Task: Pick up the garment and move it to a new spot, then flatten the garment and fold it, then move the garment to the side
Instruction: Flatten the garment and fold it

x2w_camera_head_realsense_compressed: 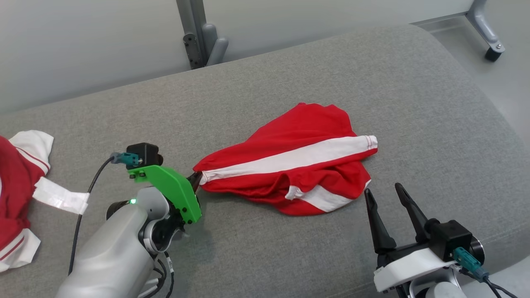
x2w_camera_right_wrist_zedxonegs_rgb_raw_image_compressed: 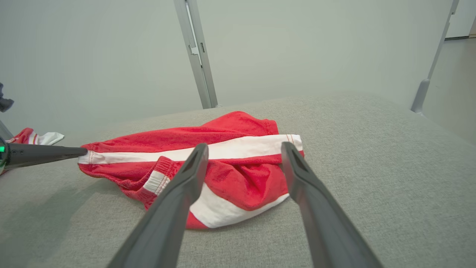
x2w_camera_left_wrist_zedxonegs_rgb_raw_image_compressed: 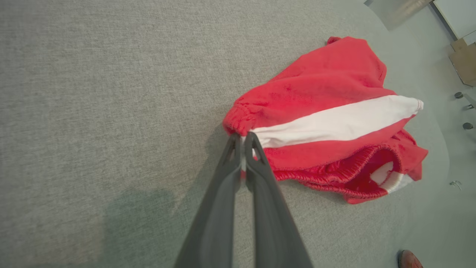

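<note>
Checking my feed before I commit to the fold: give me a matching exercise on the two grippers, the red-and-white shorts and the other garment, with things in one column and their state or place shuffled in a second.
Things
1. left gripper
2. right gripper
3. red-and-white shorts
4. second garment

States or places
A. lies at the head view's left edge
B. open, holding nothing
C. crumpled in the middle of the grey cushion
D. shut on the shorts' edge

Pairs: 1-D, 2-B, 3-C, 4-A
</note>
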`<state>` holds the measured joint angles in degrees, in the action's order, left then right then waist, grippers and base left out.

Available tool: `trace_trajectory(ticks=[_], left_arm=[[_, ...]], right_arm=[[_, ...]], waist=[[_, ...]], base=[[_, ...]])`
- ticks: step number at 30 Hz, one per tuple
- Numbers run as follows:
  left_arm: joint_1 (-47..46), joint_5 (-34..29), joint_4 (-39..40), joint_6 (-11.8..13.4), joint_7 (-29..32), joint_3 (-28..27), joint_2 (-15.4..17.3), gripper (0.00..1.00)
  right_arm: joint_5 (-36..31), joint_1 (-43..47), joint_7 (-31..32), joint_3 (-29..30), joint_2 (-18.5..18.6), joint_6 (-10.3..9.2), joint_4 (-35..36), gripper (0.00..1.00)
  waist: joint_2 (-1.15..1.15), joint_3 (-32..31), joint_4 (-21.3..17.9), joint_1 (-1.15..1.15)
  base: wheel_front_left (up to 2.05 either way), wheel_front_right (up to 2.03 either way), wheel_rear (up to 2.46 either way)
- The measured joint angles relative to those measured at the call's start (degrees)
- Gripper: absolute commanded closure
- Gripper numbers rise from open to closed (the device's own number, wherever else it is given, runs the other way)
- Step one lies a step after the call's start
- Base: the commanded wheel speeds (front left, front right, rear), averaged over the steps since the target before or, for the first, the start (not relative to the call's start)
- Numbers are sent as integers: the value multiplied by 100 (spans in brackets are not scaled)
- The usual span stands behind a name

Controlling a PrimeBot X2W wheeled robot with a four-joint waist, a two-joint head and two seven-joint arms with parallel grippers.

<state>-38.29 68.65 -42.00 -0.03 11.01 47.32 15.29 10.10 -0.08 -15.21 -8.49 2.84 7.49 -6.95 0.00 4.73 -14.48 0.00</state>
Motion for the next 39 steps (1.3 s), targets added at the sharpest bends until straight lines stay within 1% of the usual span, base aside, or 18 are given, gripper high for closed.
trace_trajectory(ticks=[2,4,5,6,7,8,11,13,17,18,20,22,24,26,29,30,33,39], left_arm=[[44,-31,7,-21,-291,-68,43,100],[65,-138,44,-159,-601,-79,74,100],[65,-138,44,-159,-601,-79,74,100],[90,-136,38,-202,-719,-109,73,70],[129,-136,29,-245,-789,-119,74,13],[181,-137,22,-285,-868,-113,74,0],[380,-124,113,-448,-1298,-203,66,0],[521,-199,180,-494,-1646,-205,92,0],[872,-528,289,-344,-2434,-297,199,0],[968,-626,371,-275,-2531,-376,215,0],[1161,-1072,669,-3,-2577,-637,254,0],[1394,-1855,1340,300,-2592,-1218,289,0],[1841,-2583,2001,538,-2606,-1708,186,0],[2441,-3241,2464,661,-2604,-1979,-3,0],[2992,-3880,2916,658,-2605,-2281,-333,0],[3183,-4230,3019,600,-2605,-2394,-498,0],[3372,-4601,3053,487,-2605,-2543,-731,0],[3471,-5168,3133,304,-2605,-2872,-994,0]], right_arm=[[-36,-6,0,-11,1,0,-5,0],[-78,-6,0,-53,0,0,-16,0],[-78,-6,0,-53,0,0,-16,0],[-87,-6,0,-70,-1,0,-18,0],[-108,-7,0,-91,-1,0,-13,0],[-122,-8,0,-107,-1,0,-8,0],[-137,-12,0,-148,-3,0,13,0],[-151,-11,0,-125,-2,0,21,0],[-153,-8,0,-110,0,0,16,0],[-179,-10,-1,-143,0,0,-12,0],[-260,-29,0,-126,-10,2,-143,0],[-261,-132,0,-24,29,2,-325,0],[-223,-331,0,23,145,2,-534,0],[-43,-531,-1,45,257,2,-783,0],[321,-826,-1,-16,504,2,-1165,0],[595,-1041,-1,-113,737,2,-1425,0],[1065,-1325,0,-386,1113,2,-1842,0],[1916,-2000,147,-1349,1869,2,-2550,0]], waist=[[0,9,81,0],[0,6,163,0],[0,6,163,0],[0,0,201,0],[0,-7,239,0],[0,-15,274,0],[0,-53,362,0],[0,-81,412,0],[0,-117,520,0],[0,-126,546,0],[0,-132,594,0],[0,-118,653,0],[0,-94,718,0],[0,-71,786,0],[0,-40,895,0],[0,-17,971,0],[0,21,1084,0],[0,157,1211,0]], base=[[0,0,0],[0,0,0],[0,0,0],[0,0,0],[0,0,0],[0,0,0],[0,0,0],[0,0,0],[0,0,0],[0,0,0],[0,0,0],[0,0,0],[0,0,0],[0,0,0],[0,0,0],[0,0,0],[0,0,0],[0,0,0]])
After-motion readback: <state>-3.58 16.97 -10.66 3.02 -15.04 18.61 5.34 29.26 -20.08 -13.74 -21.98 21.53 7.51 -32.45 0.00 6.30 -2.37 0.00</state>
